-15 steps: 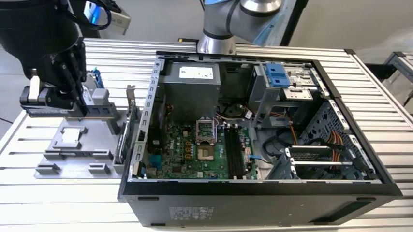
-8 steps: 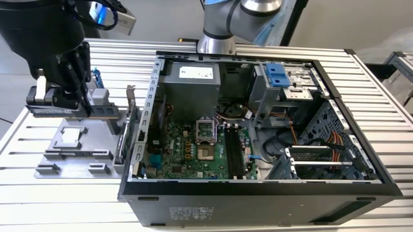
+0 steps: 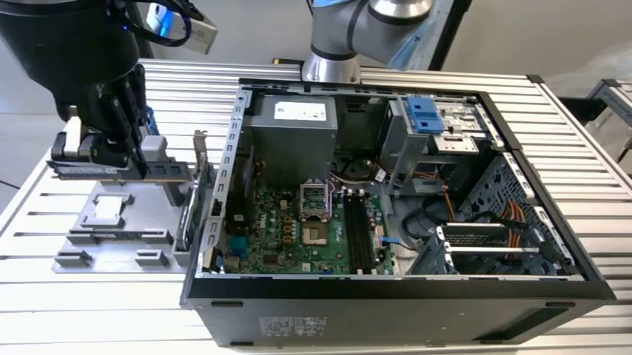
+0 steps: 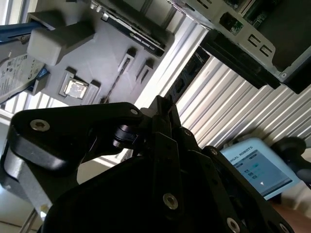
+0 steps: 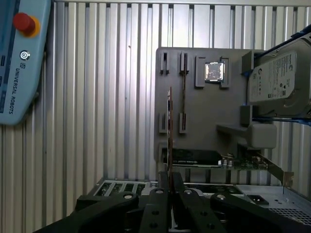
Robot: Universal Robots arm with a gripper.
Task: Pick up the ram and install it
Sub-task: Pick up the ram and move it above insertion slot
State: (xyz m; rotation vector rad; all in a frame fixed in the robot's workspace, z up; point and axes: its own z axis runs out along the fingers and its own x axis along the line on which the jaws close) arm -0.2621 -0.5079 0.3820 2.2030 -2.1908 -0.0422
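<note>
In the first wrist view the gripper (image 5: 170, 183) had its fingers pressed together on the ram (image 5: 169, 131). The ram was seen edge-on as a thin reddish-brown line running straight out from the fingertips. Beyond it lay the gray parts holder (image 5: 204, 121) on the ribbed metal table (image 5: 97, 121). The holder carried a square processor chip (image 5: 214, 72) in its pocket, a silver hard drive (image 5: 274, 82) with blue rails at one side, and a dark card (image 5: 194, 156) with a metal bracket standing on edge. A blue-gray teach pendant (image 5: 14, 63) with a red button lay on the table apart from the holder.

In the exterior view the arm hung at the upper left of the frame, above the holder. A dark strip just under its fingers was probably the ram, though the angle made that hard to confirm. The ram was raised clear of the holder's slots and outside the open computer case (image 3: 395, 296). The case filled the middle and right of the frame, with the green motherboard (image 3: 296, 237) exposed inside it.
</note>
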